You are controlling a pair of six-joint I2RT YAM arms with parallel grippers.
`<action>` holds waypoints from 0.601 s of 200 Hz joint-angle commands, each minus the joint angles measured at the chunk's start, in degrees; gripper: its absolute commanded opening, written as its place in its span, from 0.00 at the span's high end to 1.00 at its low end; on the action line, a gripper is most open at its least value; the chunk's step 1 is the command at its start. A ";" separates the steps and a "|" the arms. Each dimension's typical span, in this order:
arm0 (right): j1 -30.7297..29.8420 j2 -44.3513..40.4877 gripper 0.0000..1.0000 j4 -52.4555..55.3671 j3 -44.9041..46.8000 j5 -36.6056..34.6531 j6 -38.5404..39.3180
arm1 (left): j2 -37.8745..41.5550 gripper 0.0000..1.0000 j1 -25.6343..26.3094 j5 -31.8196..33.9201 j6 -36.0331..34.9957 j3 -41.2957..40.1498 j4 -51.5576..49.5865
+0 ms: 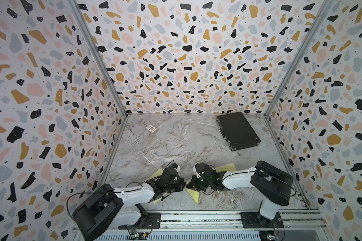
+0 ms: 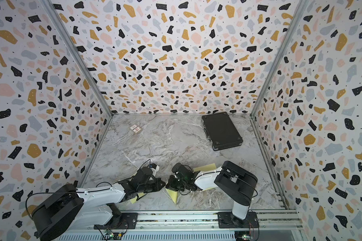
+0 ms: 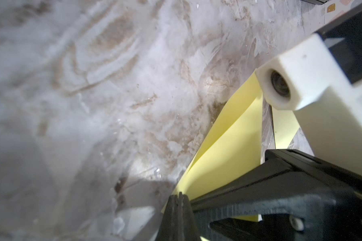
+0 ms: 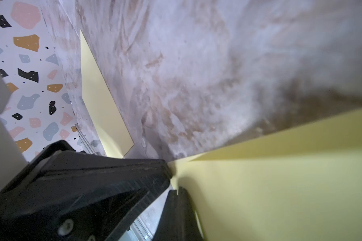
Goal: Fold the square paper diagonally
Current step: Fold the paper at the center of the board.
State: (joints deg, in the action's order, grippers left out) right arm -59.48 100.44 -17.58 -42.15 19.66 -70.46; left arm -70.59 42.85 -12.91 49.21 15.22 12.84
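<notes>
— When looked at through the left wrist view, what of the left gripper (image 3: 179,197)?

— Pressed shut, fingertips together on a corner of the yellow paper (image 3: 224,150). Rises from that pinch in two layers off the marble table (image 3: 113,83), toward a white camera block (image 3: 301,83) just beyond.

— And through the right wrist view?

— Same for the right gripper (image 4: 174,182): clamped tight on the paper's edge, small creases fanning out from the pinch. Spreads broad and yellow to one side of the fingers. Farther off, toward the terrazzo wall (image 4: 27,41): a flat yellow sheet (image 4: 102,100), with bare marble between it and the held part. Cannot tell whether one sheet or two.

— From above, in both top views?

— Puts the paper at the near edge of the table, just ahead of the rail (image 1: 196,217), mostly hidden under the two wrists. Shows only as yellow scraps: one point poking toward the rail between the grippers, one corner lying flat beyond the right arm (image 1: 236,177), more peeking out from under the left arm (image 1: 134,194). Grippers tip to tip, close together, low over the marble.

— Anything else on the table?

— Only a black case (image 1: 238,131), closed, at the far right, and a small card box (image 1: 151,129) at the far left near the wall. Both well apart from the paper.
</notes>
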 commanded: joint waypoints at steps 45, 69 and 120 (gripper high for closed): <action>0.51 -2.00 0.95 10.09 -3.42 -3.66 2.36 | -3.46 1.00 0.04 5.52 -0.65 -1.35 -9.06; 0.68 -1.98 0.94 9.84 -3.32 -3.58 2.16 | -4.37 1.00 0.01 5.72 -0.67 -1.12 -9.15; 1.29 -3.49 0.90 11.60 -2.97 -4.47 2.95 | -5.54 1.00 0.35 6.65 -0.69 -0.90 -9.75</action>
State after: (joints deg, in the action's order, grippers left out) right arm -58.70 99.35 -10.20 -44.69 16.91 -68.75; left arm -73.21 42.94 -11.44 49.21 16.29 13.82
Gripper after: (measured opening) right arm 0.088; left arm 0.048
